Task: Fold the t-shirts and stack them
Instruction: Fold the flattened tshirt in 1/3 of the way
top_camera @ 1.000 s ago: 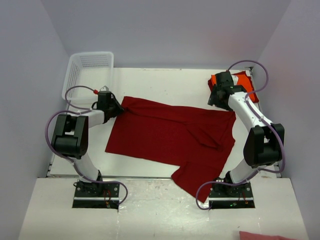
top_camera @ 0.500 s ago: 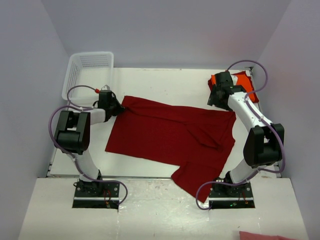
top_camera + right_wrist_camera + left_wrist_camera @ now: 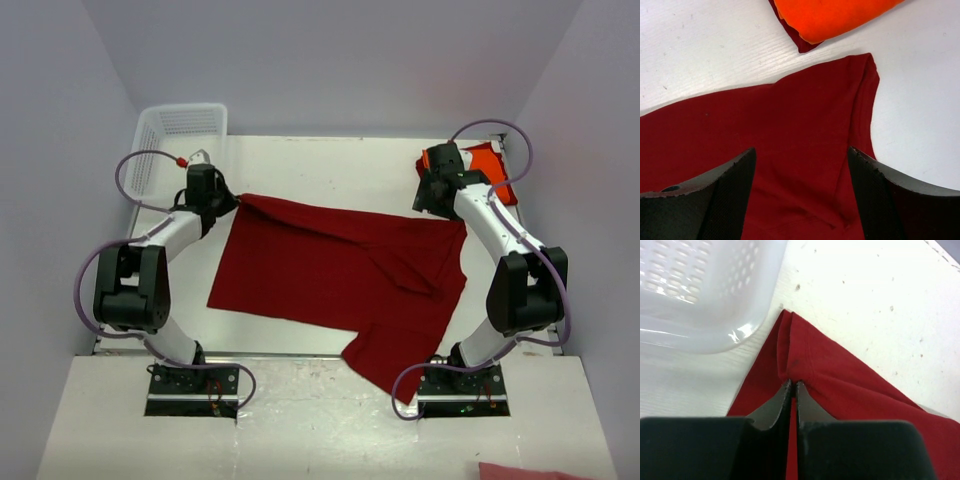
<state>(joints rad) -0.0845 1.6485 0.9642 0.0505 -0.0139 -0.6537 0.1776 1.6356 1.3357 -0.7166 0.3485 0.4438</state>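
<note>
The crimson t-shirt (image 3: 340,270) lies spread open across the middle of the white table (image 3: 330,160). Its body is mostly flat, with a raised crease running from the middle toward 3 o'clock. At about 5 o'clock one end of it runs past the table's near edge.

The left claw (image 3: 228,203) is at the shirt's 10 o'clock corner. In the left wrist view this claw (image 3: 793,385) is pinched tight, with no gap between its fingers except the fold of red hem caught there. The cloth bunches into a small ridge just beyond the tips. The white mesh basket (image 3: 700,290) stands just beside that corner, toward 11 o'clock, apart from the cloth.

The right claw (image 3: 433,200) is over the shirt's 2 o'clock corner. In the right wrist view the claw (image 3: 800,150) gapes wide, one finger on either side of the red cloth below, and it holds nothing. The tips hang clear of the cloth.

The folded orange t-shirt (image 3: 835,17) rests at the table's 1 o'clock corner, near the crimson shirt's corner but apart from it. A strip of darker red cloth (image 3: 799,44) shows under its edge.
</note>
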